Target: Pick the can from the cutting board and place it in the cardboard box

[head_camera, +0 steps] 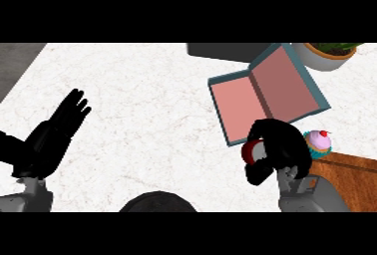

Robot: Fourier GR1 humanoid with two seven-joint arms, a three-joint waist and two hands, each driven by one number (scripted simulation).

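Head view: the right hand (pixel 278 149) has its fingers curled round the red can (pixel 253 151), holding it just beside the near edge of the open cardboard box (pixel 265 94). The box lies flat on the white tabletop (pixel 147 99), its pink inside bare. The cutting board (pixel 350 179) sits near the box's lower right, a cupcake (pixel 319 143) by its edge. Far left of the box, the left hand (pixel 63 127) rests with fingers straight over wide bare tabletop.

Cardboard box (pixel 267 94) behind cutting board (pixel 352 179) (cupcake (pixel 319 142) by it), potted plant (pixel 331 54) behind box
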